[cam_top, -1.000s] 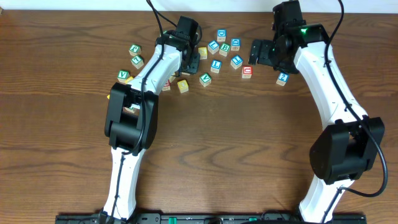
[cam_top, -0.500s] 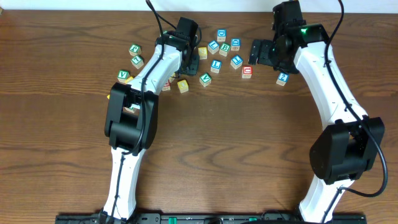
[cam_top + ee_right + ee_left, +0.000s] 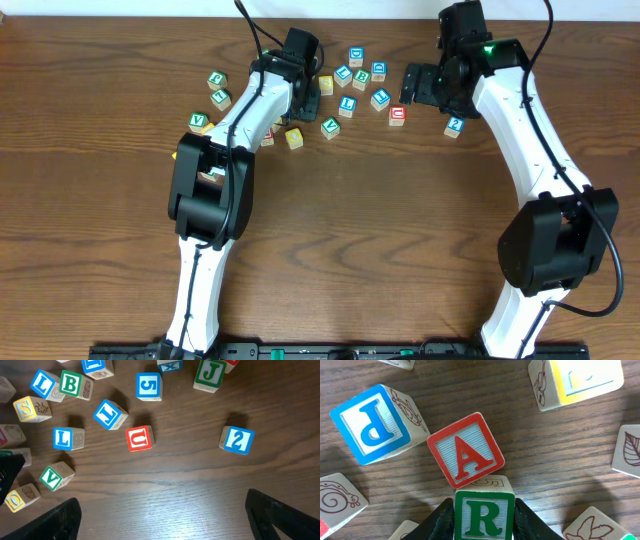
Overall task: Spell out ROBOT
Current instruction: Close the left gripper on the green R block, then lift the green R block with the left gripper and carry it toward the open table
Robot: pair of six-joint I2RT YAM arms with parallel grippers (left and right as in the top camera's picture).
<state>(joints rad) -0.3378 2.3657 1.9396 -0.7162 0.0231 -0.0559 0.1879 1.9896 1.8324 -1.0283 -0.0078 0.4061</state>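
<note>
In the left wrist view my left gripper (image 3: 484, 510) is part open around the green-framed R cube (image 3: 484, 516), one black finger on each side. The red A cube (image 3: 465, 450) lies just ahead of it, its corner against the R cube's far edge. From overhead the left gripper (image 3: 305, 95) sits at the left end of the cube cluster. The green-framed B cube (image 3: 71, 383) and a yellow-faced O cube (image 3: 17, 499) show in the right wrist view. My right gripper (image 3: 165, 520) is open over bare wood, and from overhead it (image 3: 420, 85) hovers at the cluster's right end.
Other letter cubes lie scattered: blue P (image 3: 370, 425), a yellow-faced cube (image 3: 580, 380), red U (image 3: 139, 439), blue 2 (image 3: 237, 440), blue 5 (image 3: 148, 386), green V (image 3: 52, 477), yellow S (image 3: 27, 407). Three more cubes sit left of the left arm (image 3: 215, 90).
</note>
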